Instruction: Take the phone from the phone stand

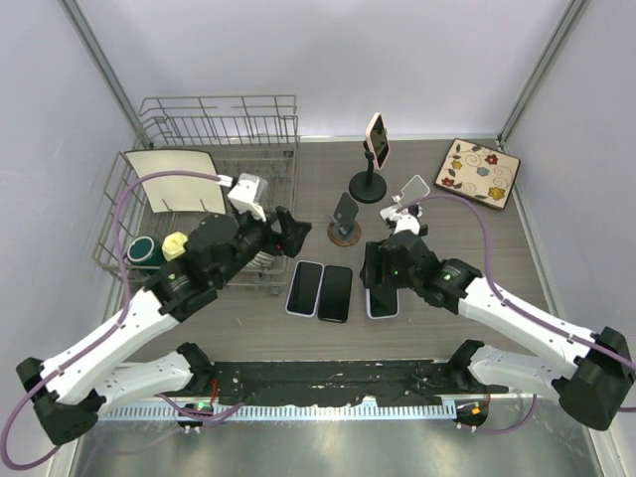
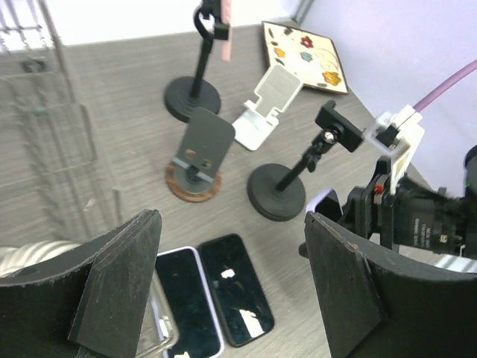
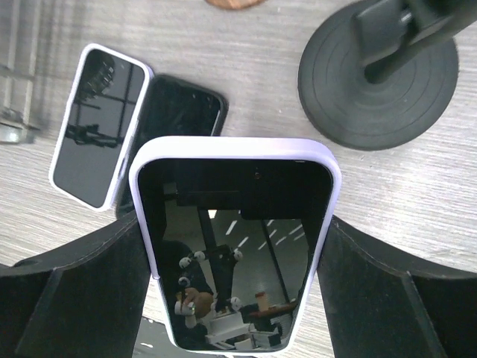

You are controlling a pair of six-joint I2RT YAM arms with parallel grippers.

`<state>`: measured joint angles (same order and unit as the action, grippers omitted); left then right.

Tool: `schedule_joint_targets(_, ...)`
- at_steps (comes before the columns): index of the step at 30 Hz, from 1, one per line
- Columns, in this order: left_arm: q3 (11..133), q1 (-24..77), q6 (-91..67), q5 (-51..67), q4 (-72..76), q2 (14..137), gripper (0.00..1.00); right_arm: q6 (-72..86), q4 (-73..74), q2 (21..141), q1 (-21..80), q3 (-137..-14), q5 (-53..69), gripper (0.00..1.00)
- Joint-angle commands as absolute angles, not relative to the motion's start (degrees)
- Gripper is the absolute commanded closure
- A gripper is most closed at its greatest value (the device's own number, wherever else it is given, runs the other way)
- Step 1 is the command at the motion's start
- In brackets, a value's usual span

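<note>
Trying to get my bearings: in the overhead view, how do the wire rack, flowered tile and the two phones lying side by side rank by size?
1. wire rack
2. flowered tile
3. white-edged phone and black phone: they look about alike, so unranked.

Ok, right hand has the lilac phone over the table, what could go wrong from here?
1. The lilac-cased phone in the right hand overlaps the black phone below in the wrist view; lowered straight, it may land on that phone's edge.
2. The black stand base sits close beside the hand; a swing could knock it.
3. The pink-cased phone on the tall stand sits behind the wooden-base stand and white stand; reaching over could tip them.
</note>
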<state>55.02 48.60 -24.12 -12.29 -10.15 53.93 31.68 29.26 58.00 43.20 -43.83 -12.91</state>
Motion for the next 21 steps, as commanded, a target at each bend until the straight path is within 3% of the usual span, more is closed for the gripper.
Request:
schedule_joint_targets(1,60.99,48.34,-16.71,-19.06,-21.61,48.87,0.18,34.71,25.84,61.69,47.53,-43.77,-19.24,0.94)
schedule_joint_targets(11,55.12,48.25,-2.91,-29.08,-14.88,38.15,0.18,39.20,17.76,71.71,49.13,-39.38,-22.31,0.95)
schedule_joint_targets(14,48.36,48.08,-2.19,-31.81,-10.73,35.86,0.18,39.64,15.57,74.26,49.13,-39.03,-23.90,0.94)
schedule_joint_targets(21,47.90,47.73,-1.58,-33.31,-11.51,34.98,0.18,41.04,11.43,79.80,49.13,-38.93,-27.24,0.89)
